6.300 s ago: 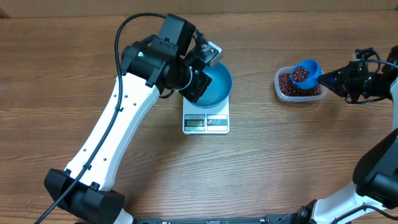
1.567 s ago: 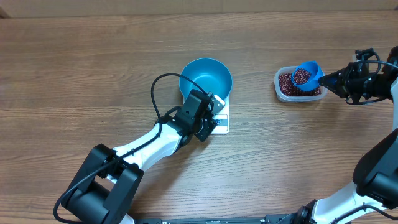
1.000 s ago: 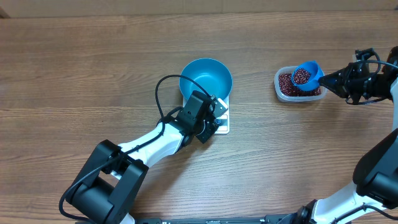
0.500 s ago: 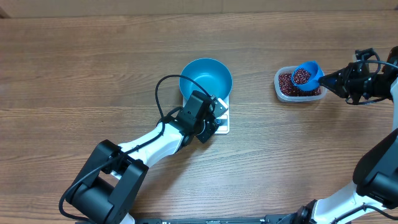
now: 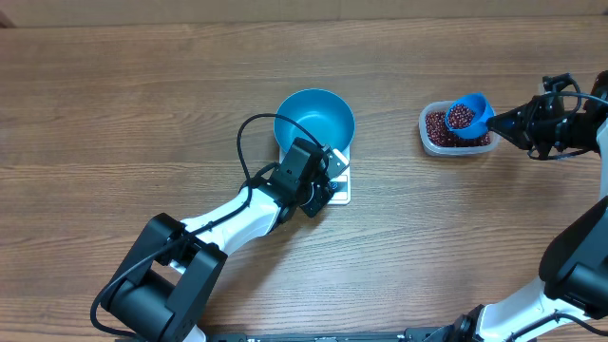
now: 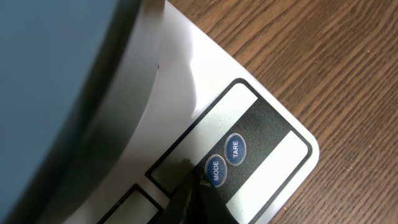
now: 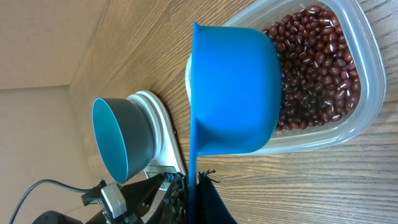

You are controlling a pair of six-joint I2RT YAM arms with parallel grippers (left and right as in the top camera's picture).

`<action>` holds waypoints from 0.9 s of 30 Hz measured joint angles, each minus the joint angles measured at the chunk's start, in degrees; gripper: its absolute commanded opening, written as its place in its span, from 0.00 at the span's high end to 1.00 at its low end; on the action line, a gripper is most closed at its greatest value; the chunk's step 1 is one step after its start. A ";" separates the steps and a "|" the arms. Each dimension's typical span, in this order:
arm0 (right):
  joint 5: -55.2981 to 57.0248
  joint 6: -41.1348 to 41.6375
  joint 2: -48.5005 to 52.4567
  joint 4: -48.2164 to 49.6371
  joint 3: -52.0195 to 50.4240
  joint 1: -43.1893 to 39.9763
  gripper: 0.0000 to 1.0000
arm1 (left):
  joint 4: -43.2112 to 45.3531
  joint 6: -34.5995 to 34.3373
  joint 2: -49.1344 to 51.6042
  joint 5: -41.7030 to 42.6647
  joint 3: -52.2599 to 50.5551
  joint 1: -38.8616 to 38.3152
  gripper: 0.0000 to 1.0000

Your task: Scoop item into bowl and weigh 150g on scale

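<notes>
**A:** Wide view first. On the wooden desk (image 5: 114,114), the blue bowl (image 5: 314,119) sits on the white scale (image 5: 340,182). It's empty, and it's exactly where it must be for weighing.

**B:** The left gripper (image 6: 190,194) is down on the scale's front panel. Its jaws are shut into a single point, with the tip right at the MODE button (image 6: 216,170) and the TARE button (image 6: 235,149) just beside it. My read is that it's setting up or zeroing the readout with the bowl aboard.

**A:** Off to the right, well apart, is the clear tub (image 5: 423,128) holding the beans (image 7: 317,68).

**B:** The right gripper (image 7: 198,186) is clamped on the handle of the small blue scoop (image 5: 467,112). The scoop hovers over the tub, loaded and held level so nothing spills.

**A:** So no beans in the bowl yet?

**B:** None visible. I'd say the scoop waits on that panel press, since pouring early would spoil the zero.
</notes>
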 measured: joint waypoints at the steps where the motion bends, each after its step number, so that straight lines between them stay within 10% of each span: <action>1: 0.00 -0.02 0.00 0.00 0.00 0.00 0.96 | 0.02 0.00 0.00 0.00 0.00 0.00 0.96; 27: 0.00 0.00 0.00 -0.07 0.00 0.00 0.96 | 0.76 0.00 0.50 0.37 0.00 0.00 0.96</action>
